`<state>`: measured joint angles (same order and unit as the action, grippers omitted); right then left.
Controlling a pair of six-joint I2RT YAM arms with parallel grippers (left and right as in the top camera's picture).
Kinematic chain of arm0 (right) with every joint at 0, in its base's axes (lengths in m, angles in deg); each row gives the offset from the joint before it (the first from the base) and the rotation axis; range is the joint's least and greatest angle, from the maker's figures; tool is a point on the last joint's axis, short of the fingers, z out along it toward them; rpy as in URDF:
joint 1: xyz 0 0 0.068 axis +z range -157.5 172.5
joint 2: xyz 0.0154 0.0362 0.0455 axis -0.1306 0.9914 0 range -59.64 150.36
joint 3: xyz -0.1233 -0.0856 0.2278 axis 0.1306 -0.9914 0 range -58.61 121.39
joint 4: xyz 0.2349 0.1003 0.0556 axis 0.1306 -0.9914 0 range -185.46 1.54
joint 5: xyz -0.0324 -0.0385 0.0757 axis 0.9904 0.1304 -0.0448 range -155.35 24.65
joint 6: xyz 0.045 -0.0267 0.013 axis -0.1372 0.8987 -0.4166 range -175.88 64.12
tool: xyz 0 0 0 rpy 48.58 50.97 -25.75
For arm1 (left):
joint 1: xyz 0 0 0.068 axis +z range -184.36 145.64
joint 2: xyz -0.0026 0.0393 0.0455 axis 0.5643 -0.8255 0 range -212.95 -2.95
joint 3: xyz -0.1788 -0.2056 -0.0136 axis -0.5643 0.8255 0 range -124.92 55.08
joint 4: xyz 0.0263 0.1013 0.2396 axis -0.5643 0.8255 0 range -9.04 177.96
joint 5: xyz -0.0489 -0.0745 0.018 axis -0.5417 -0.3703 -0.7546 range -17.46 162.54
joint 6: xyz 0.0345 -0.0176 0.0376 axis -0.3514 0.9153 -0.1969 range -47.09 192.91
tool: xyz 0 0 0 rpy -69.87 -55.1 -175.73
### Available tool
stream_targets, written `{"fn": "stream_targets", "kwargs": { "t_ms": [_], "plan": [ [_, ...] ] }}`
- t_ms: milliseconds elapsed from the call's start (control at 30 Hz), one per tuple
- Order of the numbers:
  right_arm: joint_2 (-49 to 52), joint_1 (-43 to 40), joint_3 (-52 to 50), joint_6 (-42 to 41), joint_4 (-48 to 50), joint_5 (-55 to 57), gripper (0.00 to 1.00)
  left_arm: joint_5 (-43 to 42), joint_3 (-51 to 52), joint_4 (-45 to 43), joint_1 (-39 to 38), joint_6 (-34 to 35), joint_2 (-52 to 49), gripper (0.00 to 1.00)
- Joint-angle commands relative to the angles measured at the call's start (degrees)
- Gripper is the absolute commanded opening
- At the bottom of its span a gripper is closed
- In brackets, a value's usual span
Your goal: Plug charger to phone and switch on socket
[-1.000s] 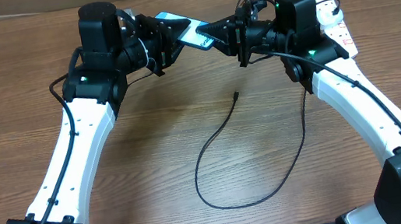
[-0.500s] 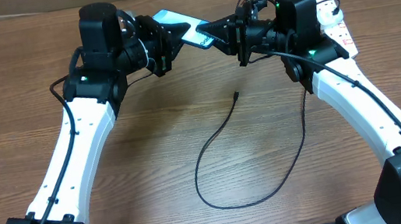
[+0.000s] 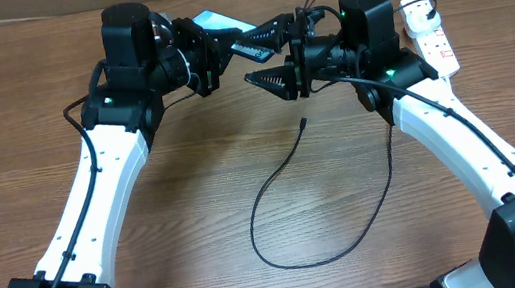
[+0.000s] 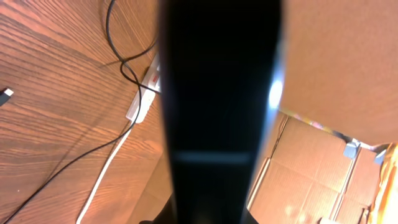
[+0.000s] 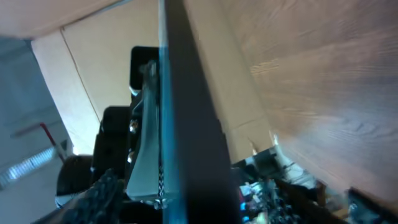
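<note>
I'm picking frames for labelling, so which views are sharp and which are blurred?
Overhead: sharp, evenly lit, the charger crisp on the wood. Left wrist: the phone is a dark out-of-focus band across the middle; the socket behind is readable. Right wrist: phone edge smeared, background soft.

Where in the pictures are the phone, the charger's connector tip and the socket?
phone [image 3: 216, 20]: overhead view, on its cyan screen.
charger [image 3: 303, 121]: overhead view, on its connector tip.
socket [image 3: 433, 37]: overhead view, on its white body.

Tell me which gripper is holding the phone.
The left gripper, jaws shut on the phone; the right gripper has its jaws spread open, gripping nothing.
</note>
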<state>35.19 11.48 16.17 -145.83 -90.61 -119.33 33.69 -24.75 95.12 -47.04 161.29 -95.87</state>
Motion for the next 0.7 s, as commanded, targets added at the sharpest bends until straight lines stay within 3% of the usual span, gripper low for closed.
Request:
{"fn": "stream_targets", "kwargs": {
  "t_ms": [0,33,67,200,333,567,667],
  "plan": [
    [-2.23,-0.28,0.59,4.79,0.37,-0.79,0.82,3.39,-0.2,-0.11,0.02,-4.44,-0.02,0.04],
    [-2.23,-0.37,0.59,5.77,0.37,-0.79,0.95,4.55,-0.2,0.59,0.04,-5.46,-0.02,0.04],
    [-2.23,-0.48,0.59,7.02,0.37,-0.76,1.0,6.34,-0.2,1.86,0.15,-6.62,-0.02,0.04],
    [-2.23,-1.11,0.59,13.46,-2.58,-0.02,1.0,12.68,-0.2,8.26,1.25,-11.91,-0.02,0.04],
    [-2.23,-2.69,0.59,21.09,-14.84,5.6,1.0,17.27,-0.2,15.26,3.28,-18.93,0.0,0.04],
    [-2.23,-7.39,0.57,39.87,-34.01,26.12,1.0,15.17,-0.2,18.64,6.71,-38.05,0.48,0.04],
    [-2.16,-7.76,0.55,42.93,-39.12,36.44,1.0,14.21,-0.2,19.06,6.49,-44.17,1.38,0.04]
  ]
}}
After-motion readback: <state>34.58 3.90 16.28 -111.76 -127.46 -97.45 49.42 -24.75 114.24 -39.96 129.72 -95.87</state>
